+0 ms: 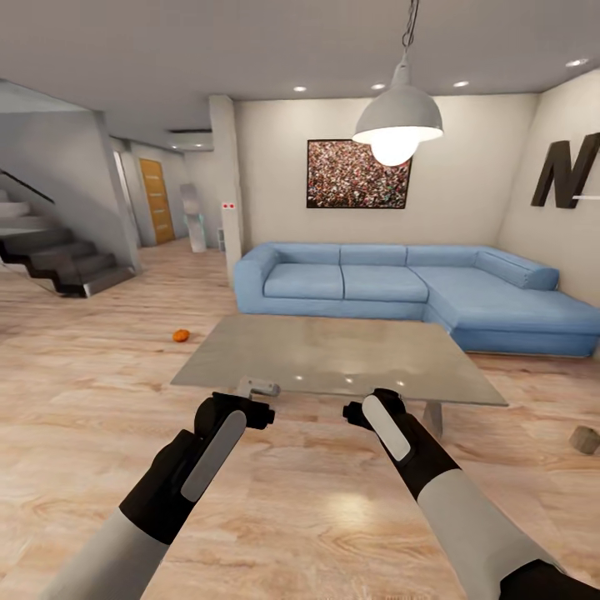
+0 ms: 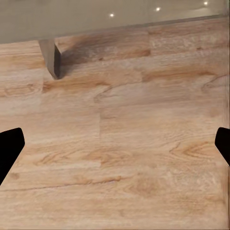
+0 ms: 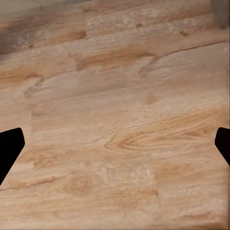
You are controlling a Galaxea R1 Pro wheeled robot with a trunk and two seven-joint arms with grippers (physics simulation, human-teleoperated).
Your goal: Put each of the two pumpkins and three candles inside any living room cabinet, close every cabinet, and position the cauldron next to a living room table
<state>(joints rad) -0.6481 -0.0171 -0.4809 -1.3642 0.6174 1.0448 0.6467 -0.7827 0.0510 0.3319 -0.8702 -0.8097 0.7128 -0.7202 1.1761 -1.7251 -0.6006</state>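
One small orange pumpkin (image 1: 181, 335) lies on the wood floor, left of the grey glass-topped low table (image 1: 333, 354) and well ahead of my left arm. My left gripper (image 1: 243, 412) hangs just before the table's near edge, open and empty; in the left wrist view its dark fingertips (image 2: 10, 146) stand wide apart over bare floor, with the table's edge (image 2: 96, 19) and one leg (image 2: 51, 57) beyond. My right gripper (image 1: 367, 410) is level with it, also open and empty, its fingertips (image 3: 10, 146) spread over floorboards.
A blue corner sofa (image 1: 400, 283) stands behind the table. A pendant lamp (image 1: 398, 121) hangs above it. Stairs (image 1: 50, 258) rise at the far left, beside a hallway with a wooden door (image 1: 156, 200). A small grey-brown object (image 1: 586, 439) sits on the floor at right.
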